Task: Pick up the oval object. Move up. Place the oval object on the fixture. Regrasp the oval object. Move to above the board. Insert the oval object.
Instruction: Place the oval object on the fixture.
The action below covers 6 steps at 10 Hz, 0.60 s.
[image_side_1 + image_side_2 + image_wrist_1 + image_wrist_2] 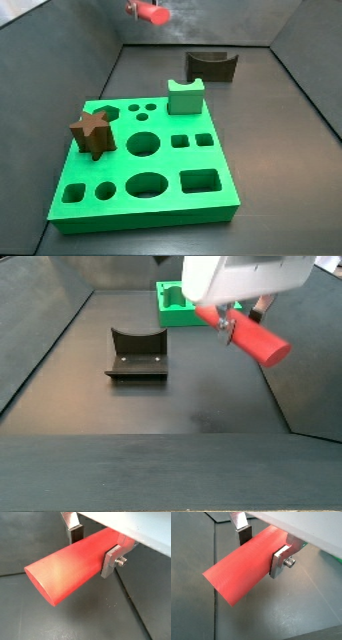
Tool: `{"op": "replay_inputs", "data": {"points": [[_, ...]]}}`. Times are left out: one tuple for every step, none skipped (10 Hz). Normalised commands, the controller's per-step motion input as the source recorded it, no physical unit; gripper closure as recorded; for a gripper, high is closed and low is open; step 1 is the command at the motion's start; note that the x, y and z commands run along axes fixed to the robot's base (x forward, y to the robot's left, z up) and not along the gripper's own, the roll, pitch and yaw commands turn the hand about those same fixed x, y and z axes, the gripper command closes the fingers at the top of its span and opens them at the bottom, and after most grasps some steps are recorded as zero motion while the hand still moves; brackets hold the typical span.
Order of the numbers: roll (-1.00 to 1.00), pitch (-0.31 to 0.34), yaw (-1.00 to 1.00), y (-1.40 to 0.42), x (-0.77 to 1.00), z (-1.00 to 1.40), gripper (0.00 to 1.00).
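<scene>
The oval object is a smooth red rod, held between the silver fingers of my gripper (pixel 95 548) in both wrist views, its free oval end (pixel 59 574) pointing out over the dark floor. In a side view the gripper (pixel 230 322) holds the rod (pixel 257 341) high in the air, to the right of the dark fixture (pixel 138 356) and above floor level. In a side view most of the rod shows near the top edge, above and to the left of the fixture (pixel 211 65). The bright green board (pixel 144 160) lies on the floor.
A brown star peg (pixel 91 133) stands in the board's left side. A light green notched block (pixel 186 96) stands at its far edge. Dark sloping walls (pixel 80 50) surround the floor. The board's corner (pixel 174 304) shows behind the gripper.
</scene>
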Motion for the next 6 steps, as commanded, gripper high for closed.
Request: {"op": "replay_inputs", "data": {"points": [[0.14,0.08,0.02,-0.01,-0.03,0.77,1.0],[0.13,0.085,0.03,-0.01,-0.02,0.6,1.0],[0.13,0.088,0.03,-0.01,-0.02,0.52,1.0],[0.11,0.09,0.03,0.0,-0.01,0.34,1.0],[0.1,0.086,0.03,0.0,-0.01,0.21,1.0],[0.04,-0.086,-1.0,-0.45,1.0,-0.27,1.0]]}}
